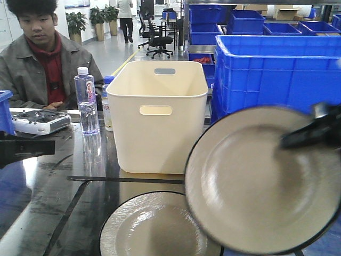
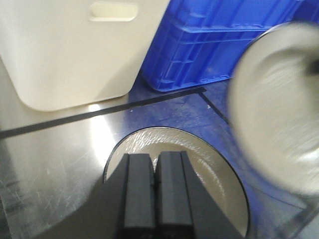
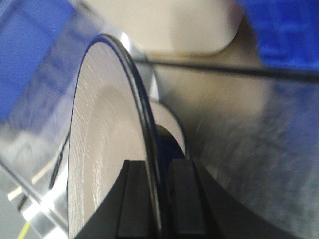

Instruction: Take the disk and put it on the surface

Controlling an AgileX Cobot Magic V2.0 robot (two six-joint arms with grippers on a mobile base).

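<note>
My right gripper (image 1: 285,142) (image 3: 158,167) is shut on the rim of a beige disk (image 1: 256,181) (image 3: 104,149) with a black edge. The disk hangs tilted almost upright in the air at the right, blurred, above the dark glossy tabletop (image 1: 48,202). A second, similar disk (image 1: 154,229) (image 2: 209,169) lies flat on that tabletop, near the black tape line (image 1: 128,180). Shut and holding nothing, my left gripper (image 2: 156,159) hovers at the far left, pointing toward the flat disk. The held disk (image 2: 279,104) shows blurred at the right of the left wrist view.
A cream plastic bin (image 1: 157,114) stands behind the tape line. Blue crates (image 1: 277,69) are stacked at the right rear. A water bottle (image 1: 85,101) and a grey controller (image 1: 40,121) sit at the left, with a seated person (image 1: 37,58) behind them.
</note>
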